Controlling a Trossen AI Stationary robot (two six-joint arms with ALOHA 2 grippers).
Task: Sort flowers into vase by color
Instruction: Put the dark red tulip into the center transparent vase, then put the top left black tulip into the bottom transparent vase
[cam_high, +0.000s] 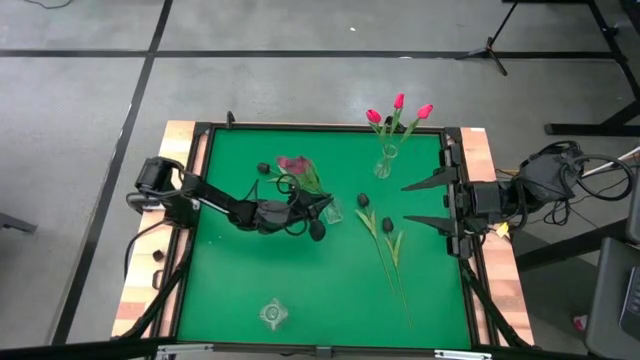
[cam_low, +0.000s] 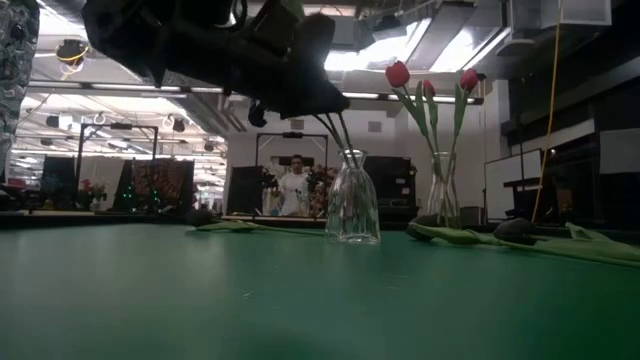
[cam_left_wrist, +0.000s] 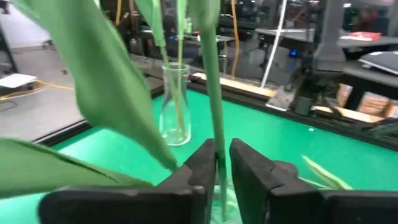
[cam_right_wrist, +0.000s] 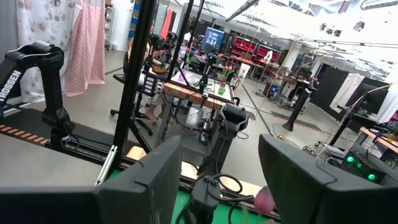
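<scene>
My left gripper (cam_high: 305, 208) reaches in from the table's left to mid-table and is shut on green tulip stems; a mauve-pink head (cam_high: 293, 164) and leaves lean toward the far-left above it. A clear vase (cam_low: 352, 208) stands just under the gripper, and the stems' lower ends enter its mouth. A second vase (cam_high: 384, 165) at the far edge holds three pink-red tulips (cam_high: 398, 103). Two near-black tulips (cam_high: 385, 232) lie flat on the mat right of centre. A third vase (cam_high: 272, 315) stands near the near edge. My right gripper (cam_high: 432, 205) waits open at the right edge. My left gripper pinches a green stem (cam_left_wrist: 216, 146) between its two fingers (cam_left_wrist: 200, 167), partway along its length, coming level from the table's left and lying across it. The stem stands nearly upright. Its lower end (cam_low: 338, 135) runs down into the clear vase's mouth, and leaves spread above.
A raised black frame (cam_high: 478, 150) borders the green mat. The near-black tulips' stems (cam_high: 398, 285) stretch toward the near-right corner. Open mat lies near-left and between the vases. A person (cam_low: 293, 190) stands in the room far behind the table.
</scene>
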